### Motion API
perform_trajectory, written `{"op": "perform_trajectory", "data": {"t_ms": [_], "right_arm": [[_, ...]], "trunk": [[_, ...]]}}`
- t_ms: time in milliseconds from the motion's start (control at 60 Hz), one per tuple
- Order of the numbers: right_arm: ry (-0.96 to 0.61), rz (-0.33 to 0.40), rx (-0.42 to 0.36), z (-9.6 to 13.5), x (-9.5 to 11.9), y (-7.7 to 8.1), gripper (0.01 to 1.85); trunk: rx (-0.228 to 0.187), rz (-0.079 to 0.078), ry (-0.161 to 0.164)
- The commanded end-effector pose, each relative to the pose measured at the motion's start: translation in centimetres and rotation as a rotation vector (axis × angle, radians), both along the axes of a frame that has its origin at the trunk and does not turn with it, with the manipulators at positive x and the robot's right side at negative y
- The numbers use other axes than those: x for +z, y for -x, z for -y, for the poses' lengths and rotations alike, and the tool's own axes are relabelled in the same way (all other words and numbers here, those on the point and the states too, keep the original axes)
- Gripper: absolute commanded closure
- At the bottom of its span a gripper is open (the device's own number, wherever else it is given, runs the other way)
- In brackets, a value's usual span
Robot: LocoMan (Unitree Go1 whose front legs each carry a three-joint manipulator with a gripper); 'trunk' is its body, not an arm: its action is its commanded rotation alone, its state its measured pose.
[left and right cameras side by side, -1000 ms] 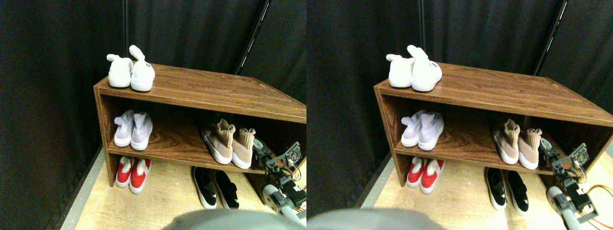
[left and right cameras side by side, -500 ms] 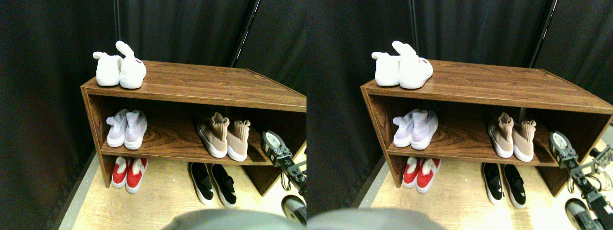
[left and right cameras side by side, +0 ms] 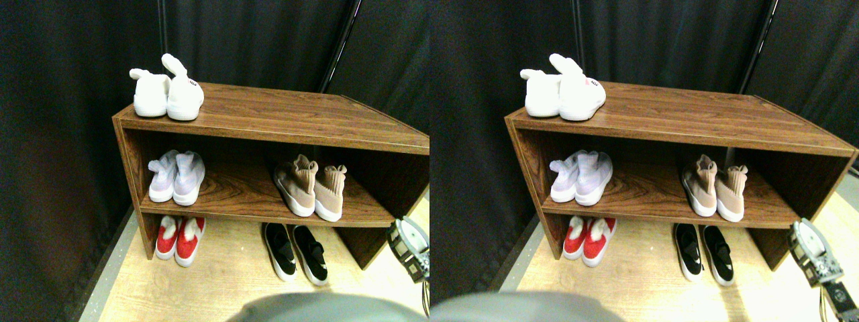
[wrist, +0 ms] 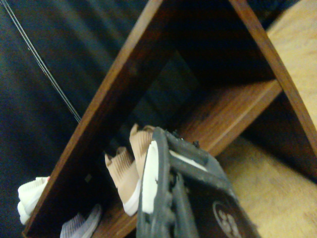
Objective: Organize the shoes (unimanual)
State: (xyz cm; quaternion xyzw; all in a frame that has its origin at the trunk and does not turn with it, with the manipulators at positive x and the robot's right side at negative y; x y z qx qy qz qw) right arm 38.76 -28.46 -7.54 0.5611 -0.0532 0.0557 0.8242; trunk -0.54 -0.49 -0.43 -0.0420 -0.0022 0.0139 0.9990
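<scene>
Two pairs matter here. The tan sneakers stand side by side on the middle shelf, toes toward its front edge; the black slip-ons lie on the floor just below them, long axes front to back. The right gripper hangs low by the rack's right end, well apart from both — up and left to the sneakers, left to the slip-ons. It appears to carry nothing; its jaw opening I cannot tell. Open floor lies in front.
</scene>
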Motion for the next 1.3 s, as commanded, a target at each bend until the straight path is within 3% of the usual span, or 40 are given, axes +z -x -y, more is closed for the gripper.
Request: {"op": "perform_trajectory", "data": {"t_ms": [17,83,333,433,450,467,550,683,917,1100,1300], "right_arm": [[-0.019,0.014,0.020,-0.4,0.0,0.7,1.80],[-0.073,-0.020,0.038,-0.7,-1.0,1.0,1.80],[-0.154,-0.137,0.016,-0.8,-5.3,0.2,1.80],[-0.206,-0.172,-0.016,-0.4,-7.1,-0.7,1.80],[-0.194,-0.177,-0.077,-0.2,-7.8,-1.0,1.80],[-0.182,-0.180,-0.086,-0.2,-8.1,-1.2,1.80],[-0.173,-0.188,-0.068,0.3,-9.2,-2.1,1.80],[-0.201,-0.224,-0.121,0.9,-10.7,-3.5,1.80],[-0.208,-0.291,-0.210,1.6,-11.9,-5.9,1.80],[-0.208,-0.284,-0.215,2.7,-12.4,-7.9,1.80],[-0.195,-0.310,-0.266,3.3,-13.1,-8.9,1.80]], "trunk": [[0.008,-0.040,0.019],[0.011,-0.052,0.021],[0.022,-0.067,0.025],[0.027,-0.072,0.026],[0.027,-0.072,0.026],[0.027,-0.072,0.026],[0.029,-0.071,0.027],[0.032,-0.073,0.027],[0.038,-0.072,0.031],[0.038,-0.071,0.027],[0.042,-0.073,0.026]]}}
